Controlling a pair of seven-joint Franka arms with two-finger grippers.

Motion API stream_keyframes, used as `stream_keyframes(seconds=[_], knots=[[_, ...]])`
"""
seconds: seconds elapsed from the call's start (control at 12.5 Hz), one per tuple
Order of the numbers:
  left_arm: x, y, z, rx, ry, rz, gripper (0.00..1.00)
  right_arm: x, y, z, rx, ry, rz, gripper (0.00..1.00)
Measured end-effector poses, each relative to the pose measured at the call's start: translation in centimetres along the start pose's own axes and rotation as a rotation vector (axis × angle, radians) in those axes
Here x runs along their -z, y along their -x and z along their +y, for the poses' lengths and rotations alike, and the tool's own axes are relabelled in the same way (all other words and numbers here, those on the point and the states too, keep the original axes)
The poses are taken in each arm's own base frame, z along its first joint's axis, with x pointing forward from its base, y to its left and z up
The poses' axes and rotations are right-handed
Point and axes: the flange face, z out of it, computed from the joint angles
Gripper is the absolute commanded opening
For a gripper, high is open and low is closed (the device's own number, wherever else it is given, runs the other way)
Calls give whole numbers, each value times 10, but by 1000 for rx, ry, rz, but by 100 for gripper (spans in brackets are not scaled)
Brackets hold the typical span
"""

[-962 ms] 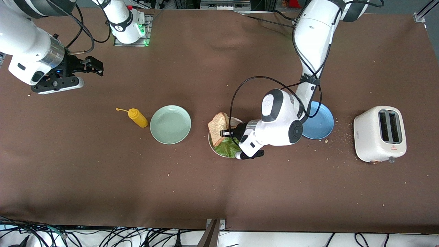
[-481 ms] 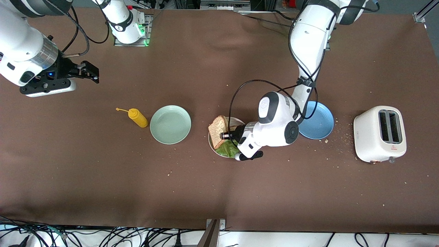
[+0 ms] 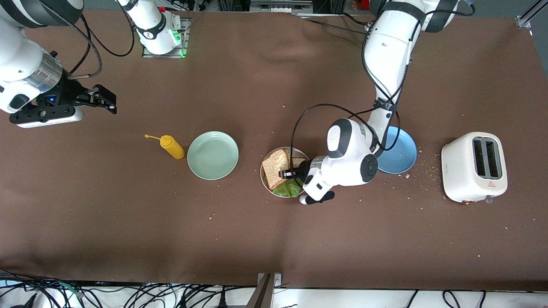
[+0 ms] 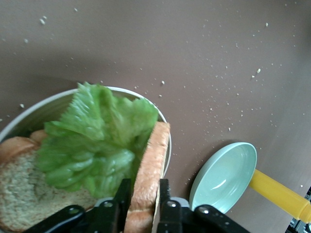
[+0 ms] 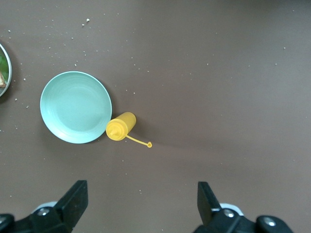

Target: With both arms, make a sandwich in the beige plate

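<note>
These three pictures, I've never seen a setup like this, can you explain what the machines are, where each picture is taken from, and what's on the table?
Two white robot arms work at a brown table. One picture looks down from a high camera facing them; the other two come from cameras on each arm's wrist.

The left gripper is over the beige plate, its fingers on either side of a bread slice standing on edge beside a lettuce leaf and a second slice.

The right gripper, open and holding nothing, waits above its end of the table.

Also there: a mint green plate, a yellow squeeze bottle, a blue plate and a white toaster.
</note>
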Motion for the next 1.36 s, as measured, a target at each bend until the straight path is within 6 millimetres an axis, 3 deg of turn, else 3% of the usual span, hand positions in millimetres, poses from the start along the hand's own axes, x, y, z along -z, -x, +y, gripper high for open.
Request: stream_keyframes(seconds=[0.08, 0.24, 0.32, 0.56, 0.8, 1.12, 1.36], knots=[[0, -2, -3, -1, -9, 3, 60, 0, 0, 1, -1, 0, 0, 100], [-2, -4, -7, -5, -26, 7, 90, 0, 0, 1, -1, 0, -1, 100], [-3, -4, -9, -4, -28, 8, 99, 0, 0, 1, -2, 0, -1, 100], [8, -15, -19, 15, -25, 28, 100, 0, 0, 2, -3, 0, 0, 100], [33, -37, -42, 54, -12, 61, 100, 0, 0, 4, -7, 0, -1, 100], [87, -70, -83, 18, -166, 158, 100, 4, 1, 5, -8, 0, 2, 100], [136, -66, -99, -5, -313, 96, 100, 16, 3, 4, -8, 1, -2, 100]])
